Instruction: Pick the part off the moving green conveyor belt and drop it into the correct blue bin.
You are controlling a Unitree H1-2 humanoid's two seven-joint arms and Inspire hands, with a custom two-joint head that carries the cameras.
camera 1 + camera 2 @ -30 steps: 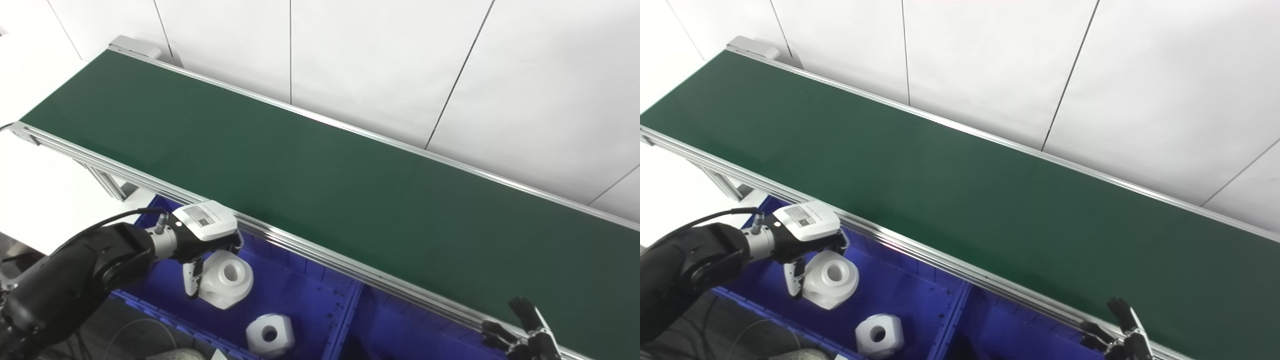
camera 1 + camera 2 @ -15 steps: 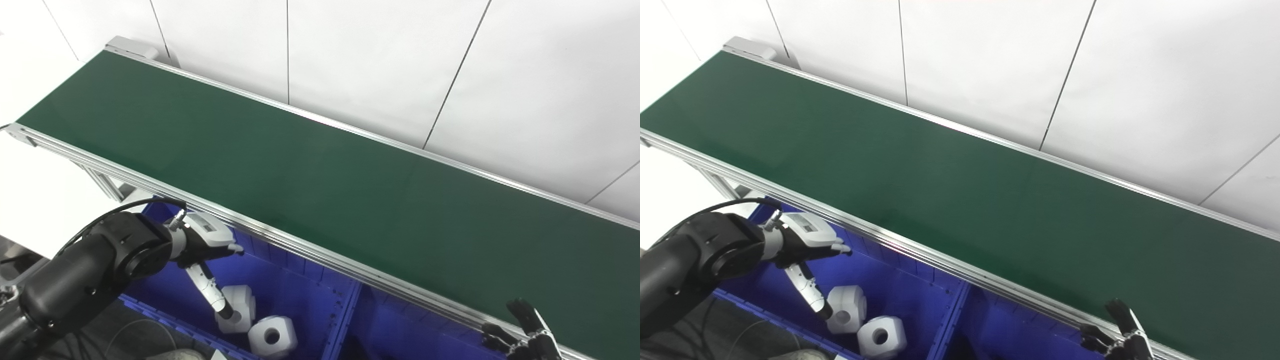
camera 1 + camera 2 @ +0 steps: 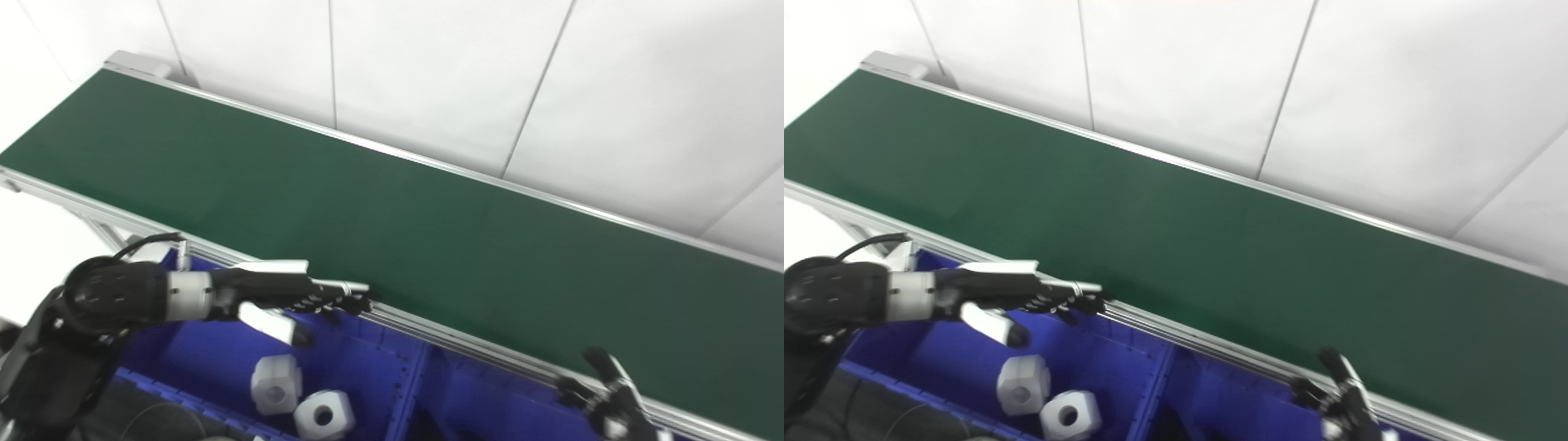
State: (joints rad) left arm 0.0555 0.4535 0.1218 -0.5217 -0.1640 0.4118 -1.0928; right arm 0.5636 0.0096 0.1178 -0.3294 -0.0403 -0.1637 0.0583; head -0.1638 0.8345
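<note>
Left hand (image 3: 288,298) released, fingers outstretched above blue bin (image 3: 361,361); two white parts (image 3: 275,384) at bin's 5 o'clock. Right hand (image 3: 606,398) empty, spread.

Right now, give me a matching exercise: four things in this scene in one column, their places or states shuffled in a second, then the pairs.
1. left hand
2. right hand
3. white parts
4. conveyor belt

A. green, nothing on it
B. lying in the left blue bin
C. open, stretched flat above that bin
D. bottom right corner, fingers apart

Pairs: 1-C, 2-D, 3-B, 4-A
</note>
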